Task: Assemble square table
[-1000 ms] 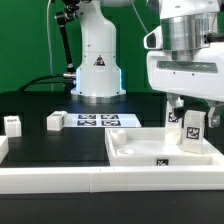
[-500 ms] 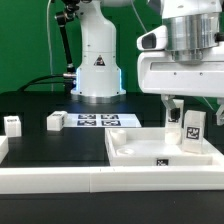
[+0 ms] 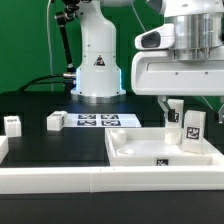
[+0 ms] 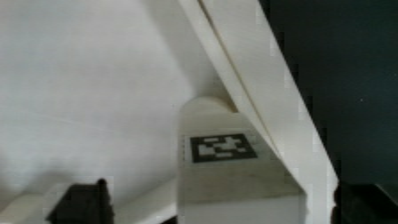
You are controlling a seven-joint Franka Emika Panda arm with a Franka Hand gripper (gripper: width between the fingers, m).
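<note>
The white square table top [image 3: 128, 152] lies at the exterior view's right, against the long white rail. One tagged white leg [image 3: 192, 128] stands upright in its far right corner. My gripper [image 3: 188, 108] hangs around another leg in the near right corner, open. In the wrist view the leg's tagged end [image 4: 222, 147] sits in the corner by the top's raised rim [image 4: 249, 70]. My two dark fingertips [image 4: 80, 200] stand wide apart on either side of the leg, not touching it. Two more tagged legs [image 3: 13, 124] [image 3: 56, 121] lie on the black table at the exterior view's left.
The marker board [image 3: 100, 120] lies flat behind the table top, before the arm's white base [image 3: 97, 62]. The long white rail [image 3: 60, 180] runs along the front edge. A green wall stands behind.
My gripper and wrist have stayed at the same height. The leg stays upright in the corner. Nothing else moved.
</note>
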